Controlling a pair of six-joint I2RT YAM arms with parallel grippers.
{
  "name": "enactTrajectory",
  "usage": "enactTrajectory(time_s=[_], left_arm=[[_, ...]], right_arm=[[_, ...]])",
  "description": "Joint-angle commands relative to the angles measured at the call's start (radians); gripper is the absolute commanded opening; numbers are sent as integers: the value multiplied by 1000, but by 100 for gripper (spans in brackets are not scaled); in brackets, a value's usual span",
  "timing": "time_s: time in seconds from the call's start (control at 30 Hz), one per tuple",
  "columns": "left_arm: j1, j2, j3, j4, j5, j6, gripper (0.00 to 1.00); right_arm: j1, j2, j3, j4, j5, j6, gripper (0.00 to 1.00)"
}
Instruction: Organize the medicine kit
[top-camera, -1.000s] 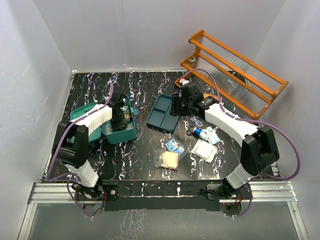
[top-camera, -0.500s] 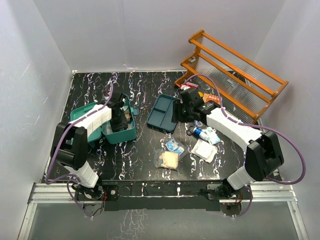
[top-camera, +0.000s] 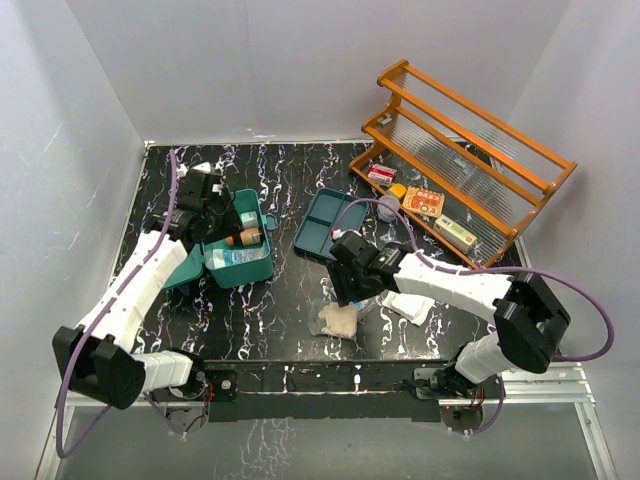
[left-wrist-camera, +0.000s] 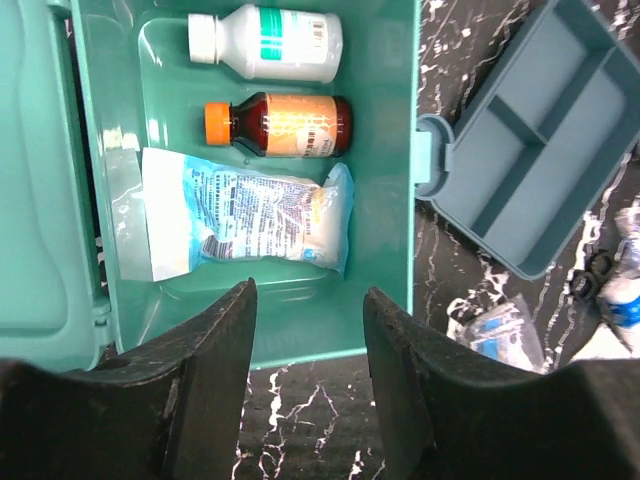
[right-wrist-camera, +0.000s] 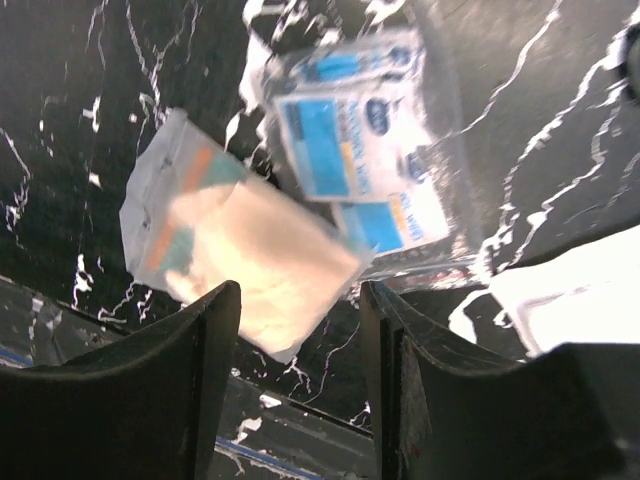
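Both arms have moved. The left has lifted up out of the medicine kit (top-camera: 240, 272), and the right has swung from the far side by the divided tray (top-camera: 325, 225) down to the near packets.

The kit sits left of centre on the worktop (top-camera: 280, 170). Its mouth faces up and its lid is thrown open to the left. Its long axis runs near to far, slightly slanted, with the latch facing right toward the tray. A white bottle (left-wrist-camera: 265, 42), an amber bottle (left-wrist-camera: 280, 123) and a blue-printed sachet (left-wrist-camera: 250, 215) lie crosswise inside.

The left hand (left-wrist-camera: 308, 295) hovers above, fingers spread and empty. The right hand (right-wrist-camera: 297, 290) is also spread, poised over a beige packet (right-wrist-camera: 240, 260) without gripping it.

To do this well, descend straight and pinch the packet across its narrow width. Keep clear of the blue-and-white sachets (right-wrist-camera: 360, 170) lying against it.
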Motion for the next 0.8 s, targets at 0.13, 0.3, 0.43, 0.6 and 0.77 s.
enactTrajectory(time_s=[0.13, 0.3, 0.43, 0.6, 0.77], left_arm=[[-3, -184, -59, 81, 165, -3, 61], [-3, -188, -123, 143, 323, -11, 71], [-3, -138, -124, 131, 351, -6, 73], [-4, -75, -111, 154, 424, 3, 73], [-3, -41, -99, 168, 399, 0, 72]], right_arm=[[108, 3, -23, 4, 34, 103, 50], [132, 47, -22, 3, 65, 130, 48], [133, 100, -19, 11, 105, 129, 44], [136, 144, -20, 40, 112, 127, 29], [137, 124, -15, 41, 121, 127, 9]])
